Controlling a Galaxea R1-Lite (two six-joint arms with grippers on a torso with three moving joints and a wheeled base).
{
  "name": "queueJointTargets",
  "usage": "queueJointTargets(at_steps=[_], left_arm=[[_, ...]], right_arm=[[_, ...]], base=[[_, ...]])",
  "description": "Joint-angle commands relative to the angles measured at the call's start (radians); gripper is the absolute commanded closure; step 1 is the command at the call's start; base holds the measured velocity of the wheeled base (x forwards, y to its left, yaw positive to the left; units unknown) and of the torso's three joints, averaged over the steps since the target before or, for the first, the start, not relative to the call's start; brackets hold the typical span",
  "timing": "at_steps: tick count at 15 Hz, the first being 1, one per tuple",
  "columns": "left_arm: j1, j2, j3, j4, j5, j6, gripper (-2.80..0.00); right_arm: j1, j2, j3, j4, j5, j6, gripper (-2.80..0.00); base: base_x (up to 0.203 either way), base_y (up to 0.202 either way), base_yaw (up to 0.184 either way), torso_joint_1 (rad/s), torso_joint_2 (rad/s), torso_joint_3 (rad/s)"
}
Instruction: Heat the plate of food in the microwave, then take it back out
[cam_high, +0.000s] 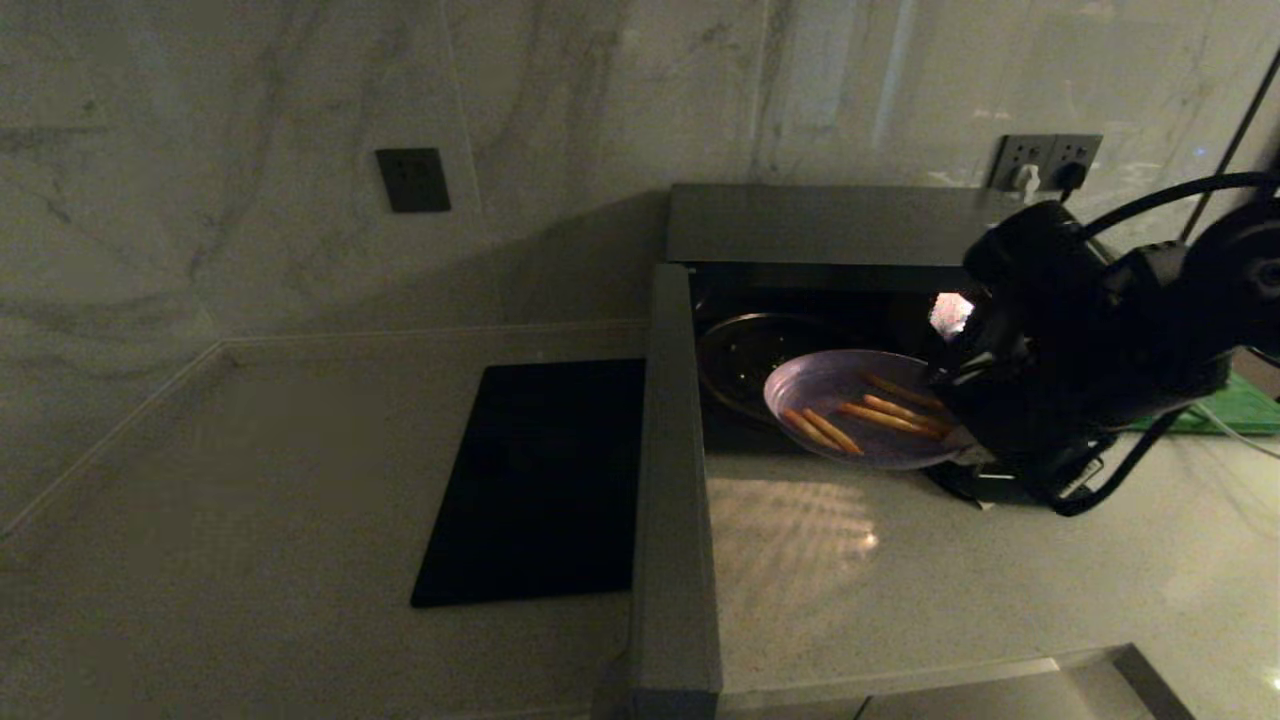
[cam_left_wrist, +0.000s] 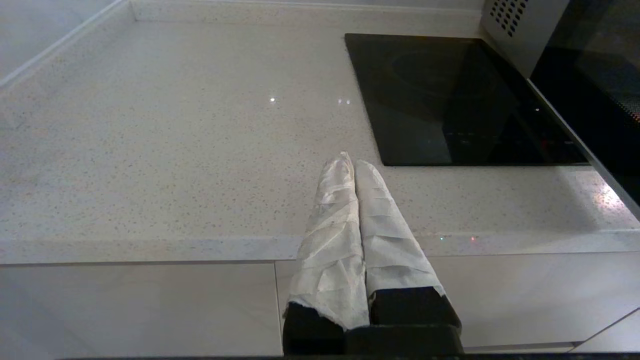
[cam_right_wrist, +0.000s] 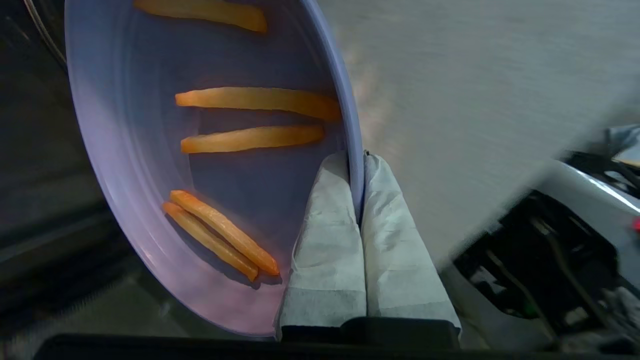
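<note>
The right tool (cam_right_wrist: 356, 180) pinches the rim of the plate of food (cam_high: 860, 410), which hangs in the air just in front of the open microwave (cam_high: 830, 225), above the bench (cam_high: 880, 590). The left tool (cam_left_wrist: 352, 167) is closed, far away.

A light-purple plate (cam_high: 850, 395) is seen bearing orange fries (cam_right_wrist: 255, 102); a grey-veined marble wall (cam_high: 250, 120) and speckled pale countertop (cam_left_wrist: 150, 150) are shown.

Readable text: none on the microwave (cam_high: 830, 225), the plate of food (cam_high: 855, 405), the wall sockets (cam_high: 1045, 160) or the black slab (cam_high: 540, 480).
</note>
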Motion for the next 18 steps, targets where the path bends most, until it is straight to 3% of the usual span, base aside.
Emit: queueJointTargets(at_steps=[1,5,7,13,18], left_arm=[[0.001,0.002,0.000,-0.001,0.001,-0.001,0.00],[0.001,0.002,0.000,-0.001,0.001,-0.001,0.00],[0.001,0.002,0.000,-0.001,0.001,-0.001,0.00],[0.001,0.002,0.000,-0.001,0.001,-0.001,0.00],[0.001,0.002,0.000,-0.001,0.001,-0.001,0.00]], right_arm=[[-0.001,-0.162,0.109,0.011,-0.013,0.007,0.00],[-0.014,-0.321,0.275,0.034,-0.081,0.005,0.00],[-0.073,-0.368,0.339,0.035,-0.107,-0.017,0.00],[-0.455,-0.420,0.418,0.007,-0.105,-0.216,0.00],[-0.750,-0.355,0.435,-0.180,-0.053,-0.399,0.00]], base=[[0.000,0.000,0.000,0.000,0.00,0.000],[0.000,0.000,0.000,0.000,0.00,0.000],[0.000,0.000,0.000,0.000,0.00,0.000],[0.000,0.000,0.000,0.000,0.00,0.000],[0.000,0.000,0.000,0.000,0.00,0.000]])
